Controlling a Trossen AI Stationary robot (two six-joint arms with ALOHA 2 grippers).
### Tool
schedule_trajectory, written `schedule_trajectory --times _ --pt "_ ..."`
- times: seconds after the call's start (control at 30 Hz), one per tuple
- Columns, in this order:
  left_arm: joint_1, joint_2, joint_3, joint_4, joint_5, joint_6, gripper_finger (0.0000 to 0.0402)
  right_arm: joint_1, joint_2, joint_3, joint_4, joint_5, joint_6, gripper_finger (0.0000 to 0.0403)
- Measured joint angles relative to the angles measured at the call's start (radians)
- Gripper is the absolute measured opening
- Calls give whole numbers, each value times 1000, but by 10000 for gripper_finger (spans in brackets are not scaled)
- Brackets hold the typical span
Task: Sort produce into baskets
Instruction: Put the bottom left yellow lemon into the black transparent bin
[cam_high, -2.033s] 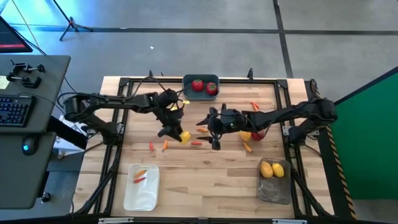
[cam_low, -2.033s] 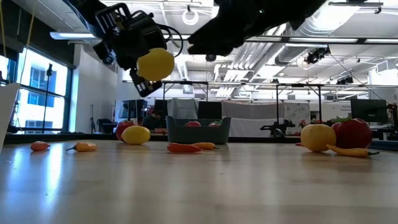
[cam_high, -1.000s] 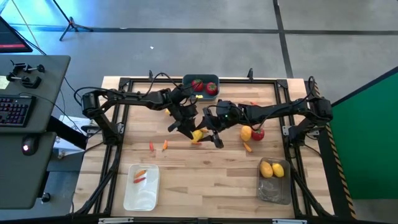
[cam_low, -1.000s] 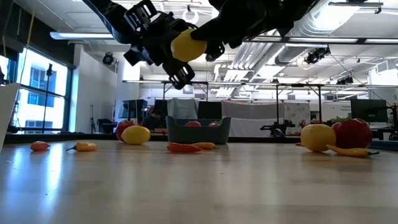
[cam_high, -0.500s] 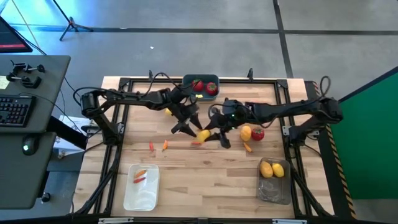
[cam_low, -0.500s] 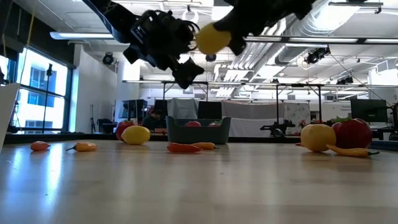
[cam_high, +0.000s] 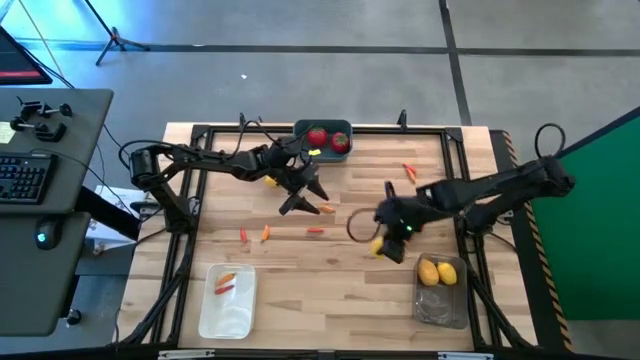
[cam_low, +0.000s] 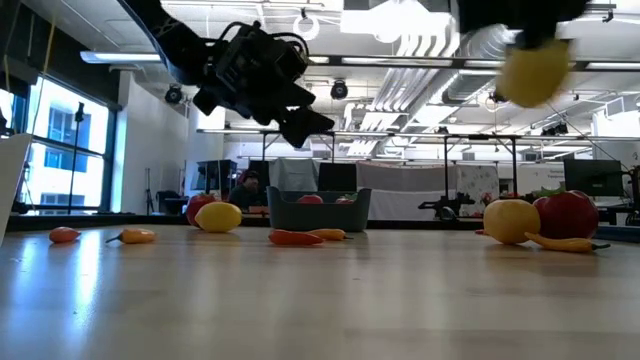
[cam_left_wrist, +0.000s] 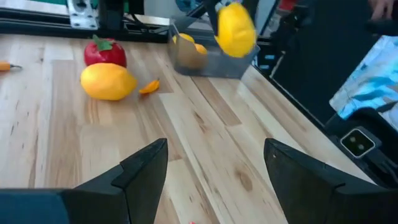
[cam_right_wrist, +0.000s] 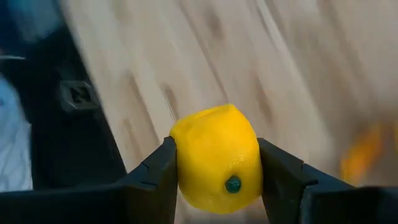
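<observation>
My right gripper (cam_high: 385, 243) is shut on a yellow lemon (cam_right_wrist: 214, 158), held high over the table's right half beside the translucent basket (cam_high: 441, 300), which holds two lemons (cam_high: 437, 272). In the low view the held lemon (cam_low: 533, 70) hangs blurred at top right. My left gripper (cam_high: 303, 198) hovers open and empty near the dark blue-grey basket (cam_high: 323, 127), which holds red tomatoes (cam_high: 318, 137). A white basket (cam_high: 228, 310) at the near left holds orange pieces. A loose lemon (cam_left_wrist: 107, 82) and tomato (cam_left_wrist: 104, 53) rest on the wood. My right gripper pinches the lemon by its two opposite sides (cam_right_wrist: 180, 155) between the two fingers (cam_right_wrist: 152, 177), with its green-dotted end (cam_right_wrist: 232, 183) facing the wrist camera. The fingers slant downward. The lemon is lifted well clear of the table.
Small orange peppers lie loose on the wood at the left (cam_high: 243, 234), at the middle (cam_high: 316, 229) and at the far right (cam_high: 408, 170). A black frame rail (cam_high: 195, 135) runs round the table. A desk with a keyboard (cam_high: 22, 178) stands off the left edge.
My left gripper held the lemon in the air, my right gripper took hold of it, and the left opened and let go. The right gripper then swung fast toward the table's right and near side, rolling its wrist, with the lemon lifted clear. The left gripper stayed near the middle.
</observation>
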Motion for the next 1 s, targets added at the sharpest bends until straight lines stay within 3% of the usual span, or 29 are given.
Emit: schedule_trajectory --times 0.2,0.33,0.6,1.0 --pt "16 0 -64 109 -1 -57 250 187 -24 0 -225 -123 449 157" --pt "17 0 -84 122 -5 -58 250 296 -24 -13 -305 -171 625 157" --pt "17 0 -93 136 -5 -58 250 387 -22 -135 -297 -231 702 157" --pt "16 0 -93 125 -5 -53 250 392 -21 -358 -48 -332 690 168"
